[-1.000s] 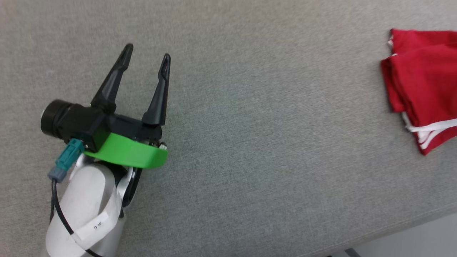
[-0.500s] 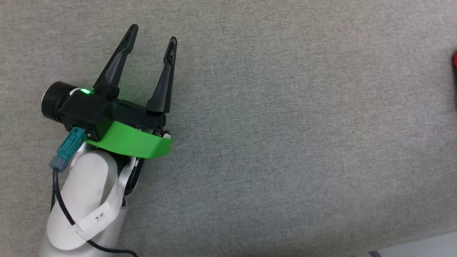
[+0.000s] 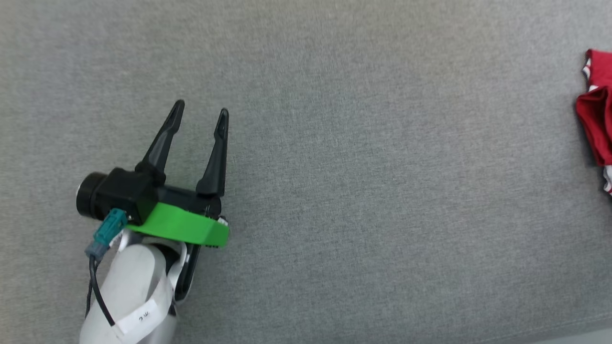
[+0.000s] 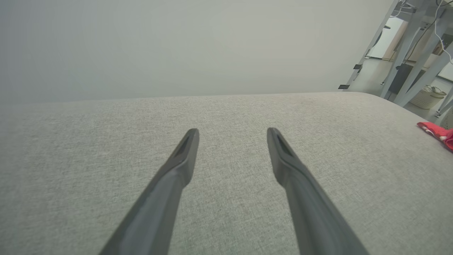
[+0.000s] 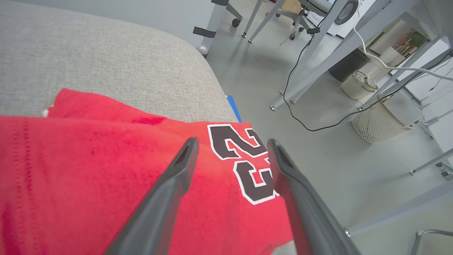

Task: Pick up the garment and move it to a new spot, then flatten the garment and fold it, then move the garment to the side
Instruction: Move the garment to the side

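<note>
On grey cushion (image 3: 382, 191) | left gripper (image 3: 201, 107) spread | right gripper (image 5: 231, 140) spread over garment (image 5: 88, 159)

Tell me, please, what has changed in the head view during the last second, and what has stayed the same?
The head camera turned: the garment slid to the view's right edge, nearly out, then partly back, so the cloth itself need not have moved. Nothing was gripped; the right gripper opened. The left gripper stayed open and empty above the grey surface.
</note>
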Robot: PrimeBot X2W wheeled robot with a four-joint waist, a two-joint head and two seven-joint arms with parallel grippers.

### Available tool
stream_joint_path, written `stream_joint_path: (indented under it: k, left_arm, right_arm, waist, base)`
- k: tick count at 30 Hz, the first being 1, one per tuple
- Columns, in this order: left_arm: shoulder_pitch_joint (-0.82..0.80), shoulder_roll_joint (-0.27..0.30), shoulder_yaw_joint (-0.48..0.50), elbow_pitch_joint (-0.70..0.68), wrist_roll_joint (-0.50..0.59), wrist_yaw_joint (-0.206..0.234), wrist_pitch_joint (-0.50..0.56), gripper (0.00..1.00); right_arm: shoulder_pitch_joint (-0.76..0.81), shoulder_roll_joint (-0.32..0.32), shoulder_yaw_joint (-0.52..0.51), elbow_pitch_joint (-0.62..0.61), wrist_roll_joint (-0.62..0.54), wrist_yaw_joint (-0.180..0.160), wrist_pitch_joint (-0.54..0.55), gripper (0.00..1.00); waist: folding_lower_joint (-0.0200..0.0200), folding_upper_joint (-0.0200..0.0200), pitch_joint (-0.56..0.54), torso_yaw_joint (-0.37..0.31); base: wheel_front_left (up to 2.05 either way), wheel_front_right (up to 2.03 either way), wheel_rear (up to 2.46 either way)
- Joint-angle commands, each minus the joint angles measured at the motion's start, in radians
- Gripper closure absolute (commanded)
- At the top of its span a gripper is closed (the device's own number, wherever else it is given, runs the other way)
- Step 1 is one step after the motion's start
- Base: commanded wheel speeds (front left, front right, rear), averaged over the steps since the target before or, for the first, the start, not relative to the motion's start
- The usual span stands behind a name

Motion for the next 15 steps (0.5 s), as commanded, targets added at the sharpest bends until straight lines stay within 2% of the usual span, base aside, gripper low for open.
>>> stream_joint_path:
  k: [1,7,9,10,15]
  left_arm:
    - [0.02,-0.009,0.005,0.005,-0.012,0.008,-0.007,0.0]
    - [0.113,-0.033,0.028,0.033,-0.03,0.034,-0.013,0.0]
    - [0.143,-0.044,0.036,0.046,-0.041,0.038,-0.014,0.0]
    - [0.18,-0.055,0.047,0.067,-0.051,0.041,-0.014,0.0]
    - [0.222,-0.068,0.054,0.093,-0.051,0.042,-0.015,0.0]
  right_arm:
    - [0.038,0.016,0.003,-0.024,0.019,-0.001,-0.008,0.0]
    - [0.232,0.112,0.028,-0.168,0.079,-0.001,-0.014,0.0]
    - [0.298,0.143,0.049,-0.221,0.1,-0.001,-0.013,0.0]
    - [0.383,0.185,0.084,-0.291,0.132,-0.001,-0.005,0.0]
    - [0.499,0.249,0.139,-0.397,0.181,-0.001,0.017,0.0]
  waist:
    - [0.0001,0.0,-0.112,0.033]
    - [0.0001,0.0,-0.229,0.061]
    - [0.0001,0.0,-0.266,0.074]
    - [0.0001,0.0,-0.314,0.092]
    - [0.0001,0.0,-0.373,0.131]
  base:
    - [0.0,0.0,0.0]
    - [0.0,0.0,0.0]
    - [0.0,0.0,0.0]
    - [0.0,0.0,0.0]
    - [0.0,0.0,0.0]
